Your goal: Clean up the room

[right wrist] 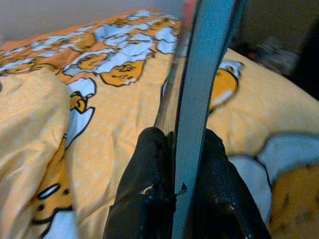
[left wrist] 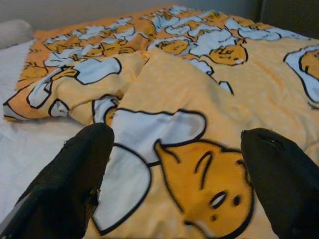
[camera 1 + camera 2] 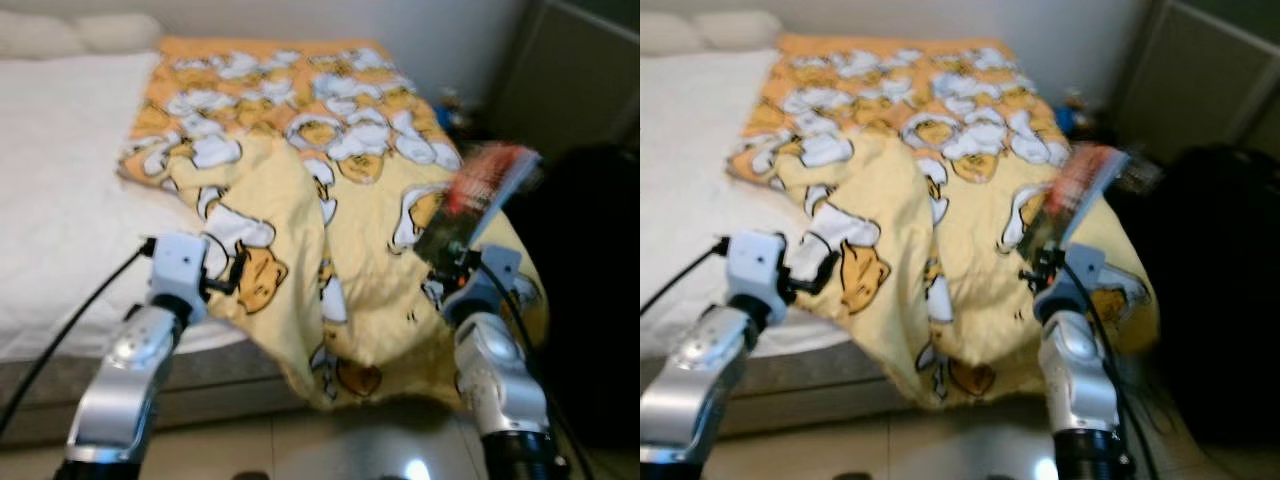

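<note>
Blurred bed (image 3: 60, 200), book (image 3: 478, 200) in right end effector (image 1: 182, 164)

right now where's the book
The book is clamped upright in the right pincer, held above the right side of the yellow cartoon blanket on the bed, near the dark cabinet.

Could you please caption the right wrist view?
Right hand clamped on a thin book above the yellow cartoon blanket.

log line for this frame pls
right gripper: shut on book, raised over blanket | left gripper: open, above blanket | bed: unmade
</note>
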`<state>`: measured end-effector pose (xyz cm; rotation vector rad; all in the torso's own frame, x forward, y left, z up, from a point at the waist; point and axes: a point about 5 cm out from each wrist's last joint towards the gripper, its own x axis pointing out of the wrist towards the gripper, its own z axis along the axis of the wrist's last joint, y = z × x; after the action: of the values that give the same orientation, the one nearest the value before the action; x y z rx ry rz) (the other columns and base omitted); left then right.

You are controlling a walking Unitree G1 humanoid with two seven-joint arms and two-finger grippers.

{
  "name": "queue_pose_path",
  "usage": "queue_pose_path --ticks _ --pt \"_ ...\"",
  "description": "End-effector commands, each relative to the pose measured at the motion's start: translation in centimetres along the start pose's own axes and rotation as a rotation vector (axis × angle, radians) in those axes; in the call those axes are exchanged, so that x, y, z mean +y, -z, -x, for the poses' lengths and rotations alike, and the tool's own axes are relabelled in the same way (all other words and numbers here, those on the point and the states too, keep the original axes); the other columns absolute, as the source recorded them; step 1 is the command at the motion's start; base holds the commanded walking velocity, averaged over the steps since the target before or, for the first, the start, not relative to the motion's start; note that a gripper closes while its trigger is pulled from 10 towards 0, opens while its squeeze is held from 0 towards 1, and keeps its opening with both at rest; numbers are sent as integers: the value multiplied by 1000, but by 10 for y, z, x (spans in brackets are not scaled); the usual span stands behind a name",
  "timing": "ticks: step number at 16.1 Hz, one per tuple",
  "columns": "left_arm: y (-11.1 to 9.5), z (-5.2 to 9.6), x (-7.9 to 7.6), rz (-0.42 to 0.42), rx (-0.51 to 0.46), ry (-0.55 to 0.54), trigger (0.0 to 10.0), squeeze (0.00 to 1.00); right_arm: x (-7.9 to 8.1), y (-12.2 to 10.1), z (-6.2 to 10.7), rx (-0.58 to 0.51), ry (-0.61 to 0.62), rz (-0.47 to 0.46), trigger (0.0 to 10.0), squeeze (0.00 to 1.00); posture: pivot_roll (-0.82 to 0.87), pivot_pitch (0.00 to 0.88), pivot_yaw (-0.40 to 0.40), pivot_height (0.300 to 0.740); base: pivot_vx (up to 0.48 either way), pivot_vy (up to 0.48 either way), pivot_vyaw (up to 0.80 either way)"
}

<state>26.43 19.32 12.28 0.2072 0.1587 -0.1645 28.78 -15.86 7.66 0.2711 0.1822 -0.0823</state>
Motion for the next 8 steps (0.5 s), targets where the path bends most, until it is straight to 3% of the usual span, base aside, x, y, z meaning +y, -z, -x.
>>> queue_pose_path --ticks 1,8 --pt "-4 -2 0 -3 -11 -2 10000 0 5 -11 -2 -51 -24 16 10000 0 50 0 -15 740 0 431 0" --pt "-4 -4 6 -9 -9 -12 10000 0 13 -14 -4 -70 -56 47 10000 0 48 0 -15 740 0 430 0"
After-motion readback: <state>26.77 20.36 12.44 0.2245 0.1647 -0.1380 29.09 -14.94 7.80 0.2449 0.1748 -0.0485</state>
